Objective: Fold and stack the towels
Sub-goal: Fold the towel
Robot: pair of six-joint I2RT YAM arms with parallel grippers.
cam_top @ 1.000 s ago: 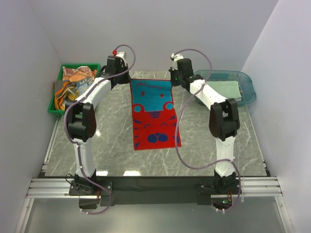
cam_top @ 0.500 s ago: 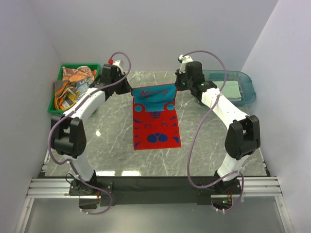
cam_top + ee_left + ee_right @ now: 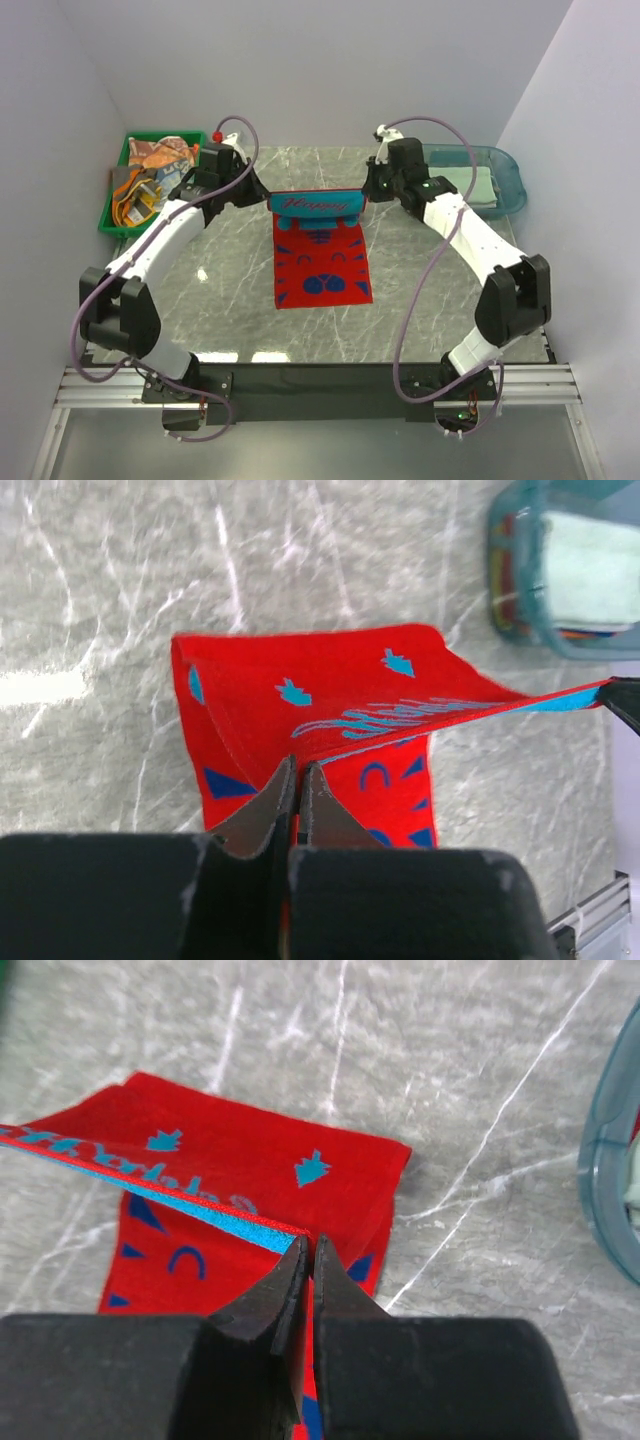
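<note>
Red towel, blue lettering

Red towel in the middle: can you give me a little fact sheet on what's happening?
Towel: red towel, blue print, far edge lifted, near part flat on the table
Left gripper: shut on one lifted corner
Right gripper: shut on the other corner
Left side: green tray holding crumpled towels
Right side: blue tub holding a folded pale towel

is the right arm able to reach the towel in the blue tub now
Probably not yet: the right gripper is shut on a corner of the red towel. The open blue tub is close, nothing between.
</note>
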